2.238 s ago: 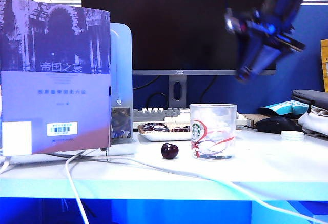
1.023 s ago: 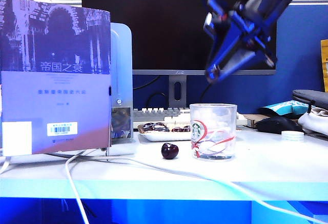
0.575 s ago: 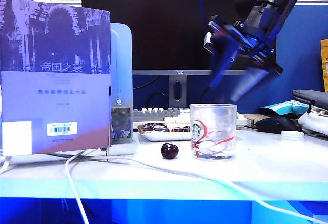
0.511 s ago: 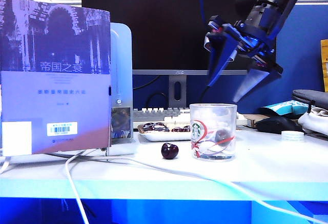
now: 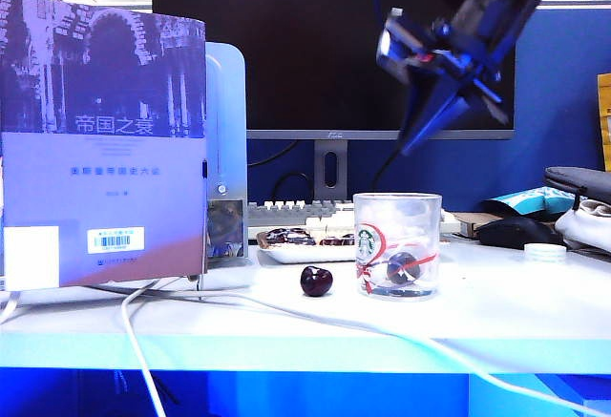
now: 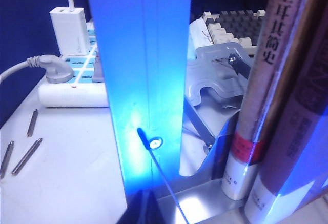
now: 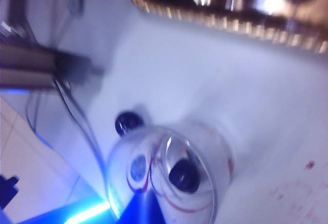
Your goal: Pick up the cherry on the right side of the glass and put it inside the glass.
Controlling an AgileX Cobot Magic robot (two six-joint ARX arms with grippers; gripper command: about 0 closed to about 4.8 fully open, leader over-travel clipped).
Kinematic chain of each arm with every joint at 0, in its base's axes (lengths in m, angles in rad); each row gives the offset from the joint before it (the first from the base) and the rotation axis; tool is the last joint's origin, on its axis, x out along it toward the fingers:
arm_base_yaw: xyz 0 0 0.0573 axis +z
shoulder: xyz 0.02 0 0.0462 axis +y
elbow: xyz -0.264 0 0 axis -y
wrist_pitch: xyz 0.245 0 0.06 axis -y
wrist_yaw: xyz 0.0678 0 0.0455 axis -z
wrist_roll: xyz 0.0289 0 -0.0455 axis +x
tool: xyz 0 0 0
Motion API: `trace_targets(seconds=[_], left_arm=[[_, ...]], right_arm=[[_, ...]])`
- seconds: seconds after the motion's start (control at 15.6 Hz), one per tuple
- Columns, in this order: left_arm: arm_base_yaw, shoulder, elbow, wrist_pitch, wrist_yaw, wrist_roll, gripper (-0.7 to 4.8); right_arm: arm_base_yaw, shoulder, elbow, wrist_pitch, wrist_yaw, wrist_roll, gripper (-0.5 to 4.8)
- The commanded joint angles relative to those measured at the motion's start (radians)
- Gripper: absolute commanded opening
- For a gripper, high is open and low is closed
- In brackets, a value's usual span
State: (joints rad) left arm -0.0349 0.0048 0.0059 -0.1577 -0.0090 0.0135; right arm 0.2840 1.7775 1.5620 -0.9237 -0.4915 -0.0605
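Right gripper (image 5: 412, 142): we log it raised above the glass (image 5: 397, 243), a little toward the monitor (image 5: 332, 45), its fingers drawn together to a point and carrying nothing; the wrist view, though blurred, looks straight down into the tumbler. Cherry (image 5: 402, 267): we find it lying on the bottom of the glass, seen through the wall just beside the red swirls and again from above (image 7: 183, 175). It sits directly below the claw, slightly nearer the table's front edge. Being round, it has no long axis to note. Glass: upright on the white table (image 5: 496, 314), mouth open and unobstructed. Second cherry (image 5: 316, 281): on the table just left of the glass, apart from it, untouched; the right wrist view shows it outside the rim (image 7: 127, 123). Left gripper: visible to us only as closed fingertips at the bottom edge of its own wrist view; its wrist camera faces a blue panel (image 6: 143, 70), book spines (image 6: 266, 101) and a power strip (image 6: 72, 88), so the right arm is plainly the nearer one. Judgement: we count the placing as done, with only a clear lift away from the rim remaining. Also present: a large book (image 5: 103, 140) standing at left, a tray (image 5: 305, 248) behind the glass, and a white cable (image 5: 286, 317) across the front.
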Motion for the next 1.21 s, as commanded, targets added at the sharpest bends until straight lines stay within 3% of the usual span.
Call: trace_targets(seconds=[0.06, 0.45, 0.77, 0.96, 1.09, 1.21], left_arm=[[0.000, -0.003, -0.001, -0.012, 0.006, 0.005, -0.05], [0.000, -0.003, -0.001, -0.012, 0.006, 0.005, -0.05], [0.000, -0.003, -0.001, -0.012, 0.006, 0.005, -0.05], [0.000, -0.003, -0.001, -0.012, 0.006, 0.005, -0.05], [0.001, -0.003, -0.001, -0.013, 0.006, 0.005, -0.05], [0.000, -0.003, -0.001, -0.012, 0.006, 0.005, -0.05]], right_arm=[[0.001, -0.071, 0.006, 0.047, 0.013, 0.004, -0.02], [0.001, -0.414, 0.005, 0.071, 0.211, 0.003, -0.02], [0.001, -0.782, 0.005, 0.113, 0.449, 0.004, -0.02], [0.002, -0.921, 0.003, 0.112, 0.496, 0.003, -0.02], [0.002, -1.004, -0.011, 0.148, 0.630, 0.000, -0.02], [0.002, -1.092, -0.129, 0.283, 0.813, -0.029, -0.02]])
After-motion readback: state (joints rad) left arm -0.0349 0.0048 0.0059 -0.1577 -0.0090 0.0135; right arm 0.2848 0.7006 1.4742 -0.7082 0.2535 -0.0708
